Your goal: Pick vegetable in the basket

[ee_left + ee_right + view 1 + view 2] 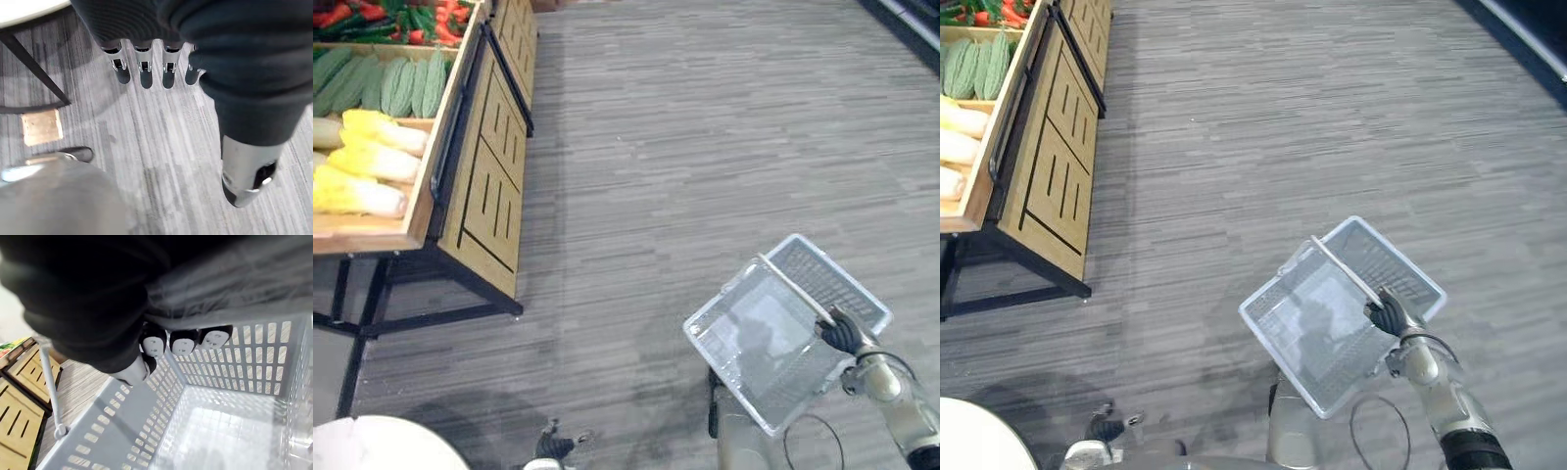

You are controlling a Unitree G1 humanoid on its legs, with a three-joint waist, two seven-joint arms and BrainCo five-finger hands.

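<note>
Closest in, the left robot hand (553,447) hangs low by the robot's side, fingers slack and loose with nothing in them. I'd say it is kept free to do the picking.

A little further out, the right robot hand (842,335) is clenched round the handle (793,290) of the basket (827,274). The basket hangs tilted from that grip over the floor (705,147), its open side turned up, which seems meant to let something be dropped in. It has nothing in it yet.

A wide stretch of bare floor lies beyond. The vegetables sit well apart from the basket, on a wooden stand (489,166): pale cabbages (367,162) nearest, then green gourds (391,83), then red peppers (401,20). From here the robot looks too far off to reach them, so I'd guess walking over comes first.
</note>
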